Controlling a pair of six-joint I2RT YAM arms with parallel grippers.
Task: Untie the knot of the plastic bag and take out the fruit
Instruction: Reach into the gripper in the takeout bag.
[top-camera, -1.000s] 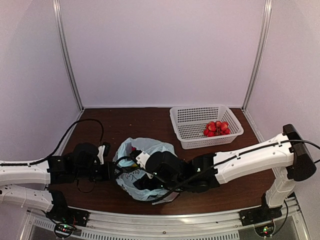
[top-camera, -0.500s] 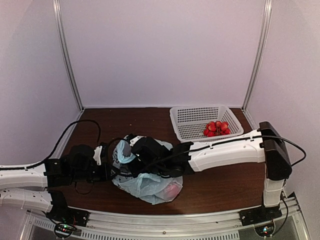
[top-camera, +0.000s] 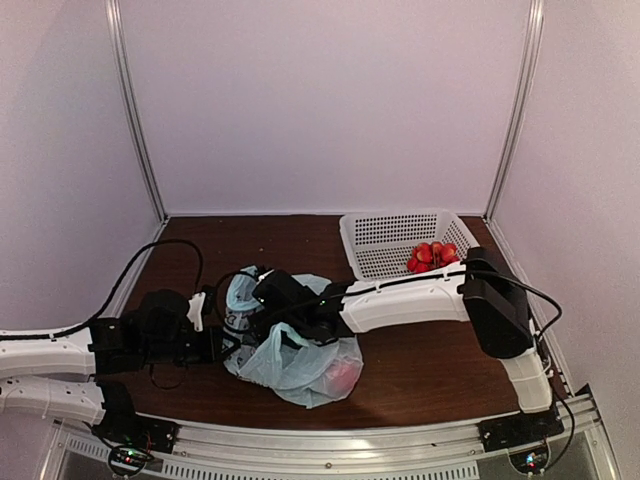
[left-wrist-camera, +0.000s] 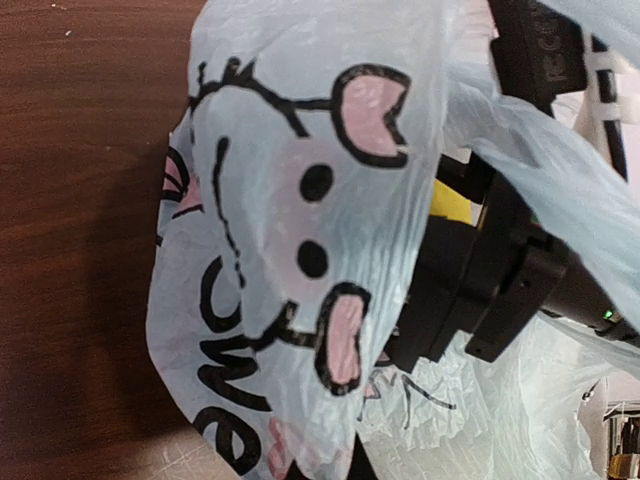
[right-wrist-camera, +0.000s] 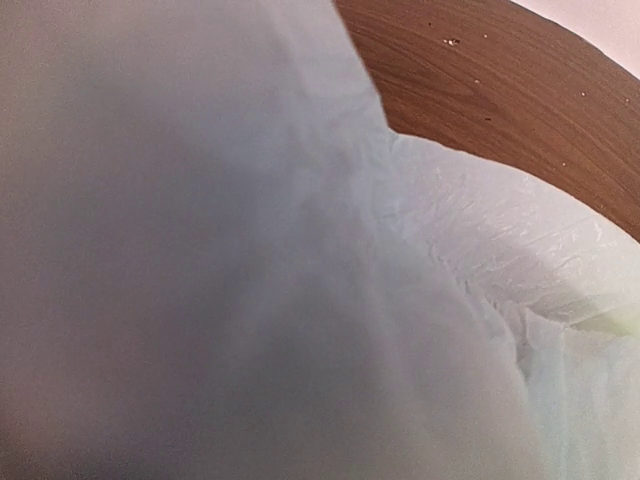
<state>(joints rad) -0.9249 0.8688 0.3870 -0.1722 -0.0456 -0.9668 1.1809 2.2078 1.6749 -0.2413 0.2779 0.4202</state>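
Plastic bag (left-wrist-camera: 290, 150): thin, translucent pale blue film, crumpled, filling most of the frame, printed with a black-outlined cartoon face, pink ears and bold black letters "we" at lower left. Black robot mechanism (left-wrist-camera: 490, 280): lodged between the bag's folds at right, with a patch of yellow fruit (left-wrist-camera: 452, 203) just beside it. Table (left-wrist-camera: 80, 200): dark brown wood grain, left side.

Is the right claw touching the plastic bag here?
Touching. Left wrist view shows the plastic bag draped over the right claw, which reaches inside it.
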